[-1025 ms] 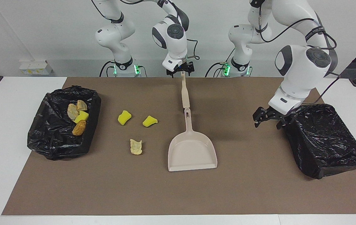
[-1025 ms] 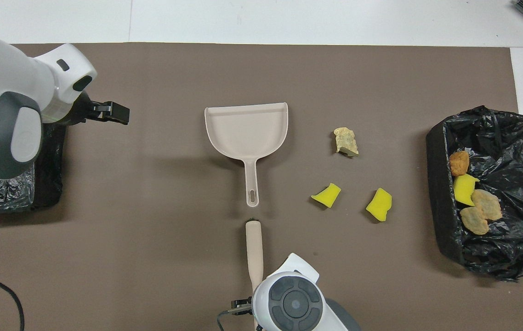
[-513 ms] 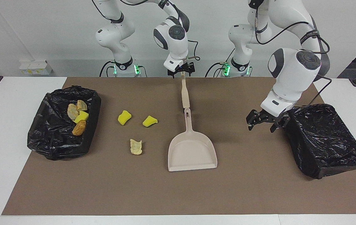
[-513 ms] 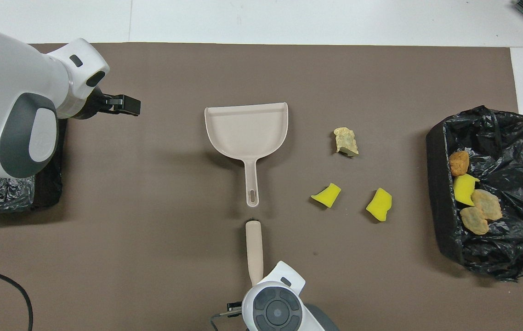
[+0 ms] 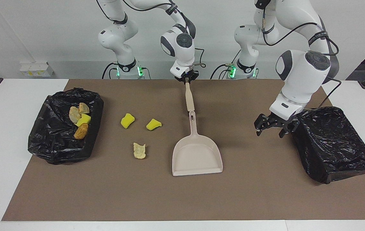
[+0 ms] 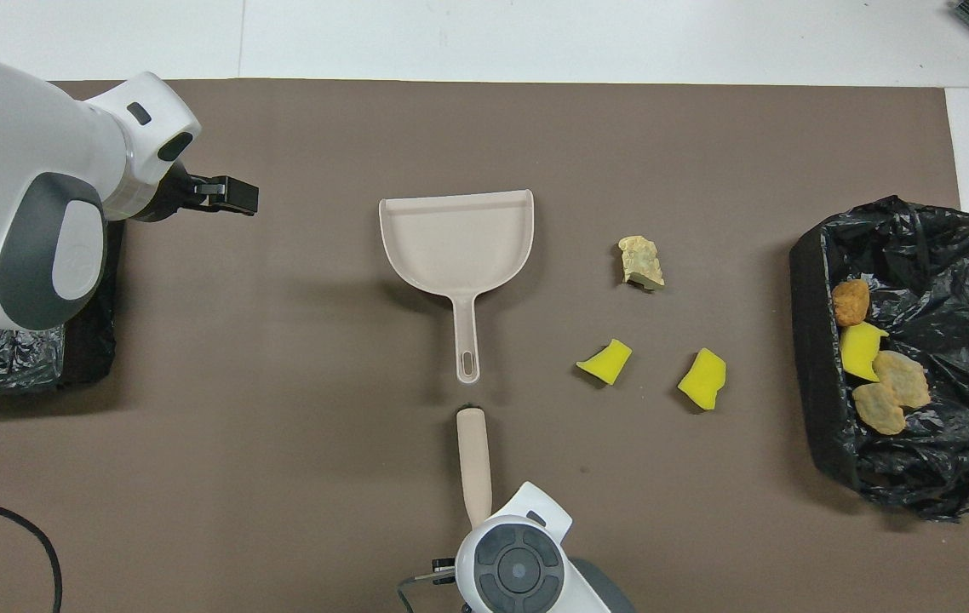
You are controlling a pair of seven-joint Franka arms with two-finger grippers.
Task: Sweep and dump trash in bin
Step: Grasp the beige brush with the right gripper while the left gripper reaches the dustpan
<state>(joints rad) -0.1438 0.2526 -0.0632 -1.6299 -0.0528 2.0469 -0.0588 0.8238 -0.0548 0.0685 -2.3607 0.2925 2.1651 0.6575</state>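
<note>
At the robots' edge of the mat, the right gripper (image 5: 186, 80) pinches the brush (image 5: 189, 97) handle, fingers closed. Trash: three lumps (image 5: 140, 127) on the mat beside the dustpan (image 5: 197, 156), four in the bin (image 5: 61, 147). The left gripper (image 5: 274, 125) hovers, fingers spread, empty.

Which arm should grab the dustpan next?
Left. Its open left gripper hangs free over the mat beside the dustpan; the right gripper is shut on the brush.
</note>
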